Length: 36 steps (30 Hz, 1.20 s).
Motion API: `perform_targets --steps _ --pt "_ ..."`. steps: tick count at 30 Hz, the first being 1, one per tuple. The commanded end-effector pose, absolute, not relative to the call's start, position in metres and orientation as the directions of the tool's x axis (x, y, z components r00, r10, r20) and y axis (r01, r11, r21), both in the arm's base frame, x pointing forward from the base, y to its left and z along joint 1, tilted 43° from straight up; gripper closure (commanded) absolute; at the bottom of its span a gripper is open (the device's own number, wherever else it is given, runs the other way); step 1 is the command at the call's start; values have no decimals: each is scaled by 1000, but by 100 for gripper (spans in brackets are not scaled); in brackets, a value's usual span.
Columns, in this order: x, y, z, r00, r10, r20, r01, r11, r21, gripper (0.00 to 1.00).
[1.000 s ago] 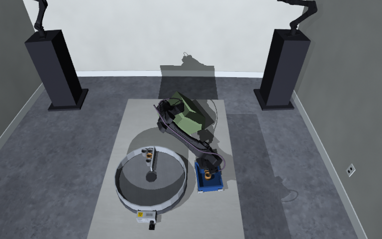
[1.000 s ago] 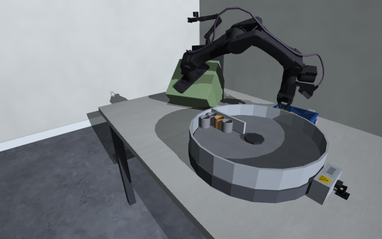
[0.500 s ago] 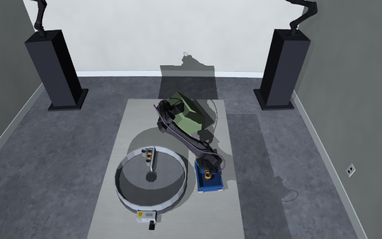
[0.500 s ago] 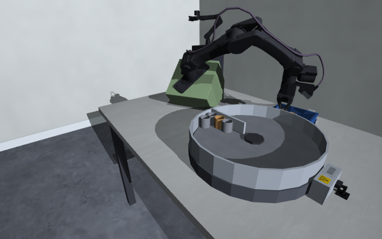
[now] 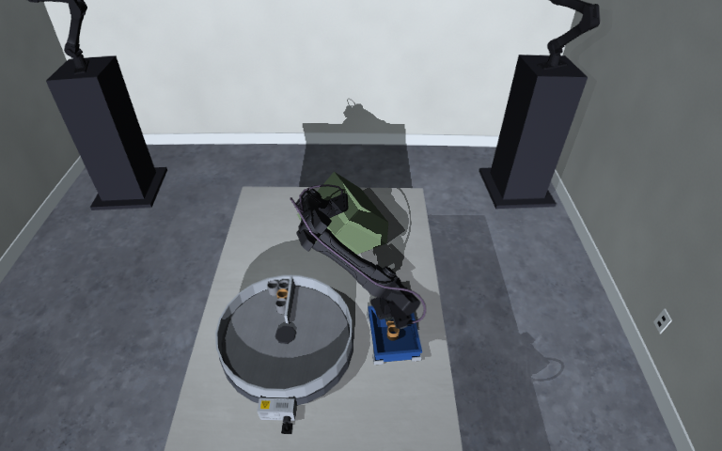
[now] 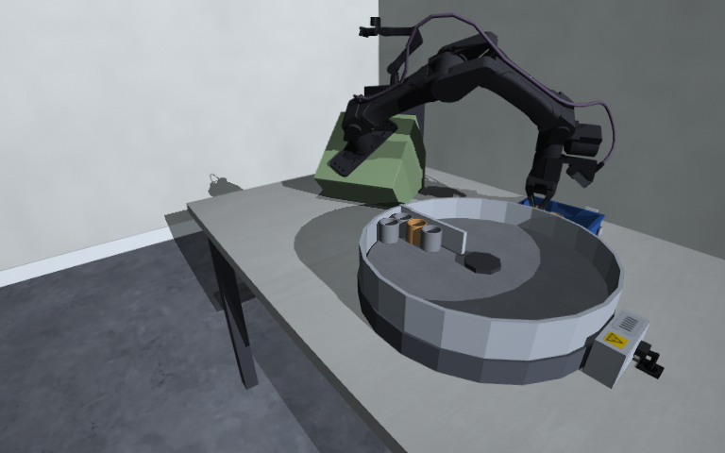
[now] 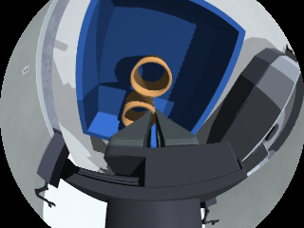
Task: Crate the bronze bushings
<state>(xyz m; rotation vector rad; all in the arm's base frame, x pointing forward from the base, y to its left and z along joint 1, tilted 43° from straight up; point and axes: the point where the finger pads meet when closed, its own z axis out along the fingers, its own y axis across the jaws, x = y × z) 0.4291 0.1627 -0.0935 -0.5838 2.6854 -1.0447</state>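
My gripper [image 5: 392, 322] [image 6: 537, 207] [image 7: 153, 113] is low at the crate [image 5: 397, 357] [image 6: 598, 219] [image 7: 81, 85]. It is shut, with the rim wall of a bronze bushing [image 7: 124, 113] pinched at its tips, as far as the wrist view shows; the left finger hides part of that bushing. Another bronze bushing [image 7: 134, 85] sits beside it in the crate, open end up. On the turntable [image 5: 340, 366] [image 6: 513, 339], one bronze bushing [image 5: 282, 294] [image 6: 413, 232] stands among three steel bushings [image 5: 280, 306] [image 6: 389, 231], close to the divider.
A raised wall rings the turntable, and a thin divider [image 5: 290, 297] [image 6: 451, 239] runs from it towards the dark hub [image 5: 286, 333] [image 6: 481, 262]. A grey control box [image 5: 275, 409] [image 6: 615, 346] stands at its front. A green block [image 5: 362, 236] [image 6: 363, 176] lies near the arm's base.
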Motion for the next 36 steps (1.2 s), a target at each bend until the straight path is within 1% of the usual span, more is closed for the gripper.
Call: perform_targets --steps 1,21,24,36 --pt "438 192 -73 -878 -464 -120 -273 691 -669 100" --pt "438 192 -73 -878 -463 -123 -272 693 -668 100" --pt "426 183 -82 -881 -465 -82 -294 675 -677 100" --pt "430 186 -79 -880 -464 -100 -283 683 -673 100"
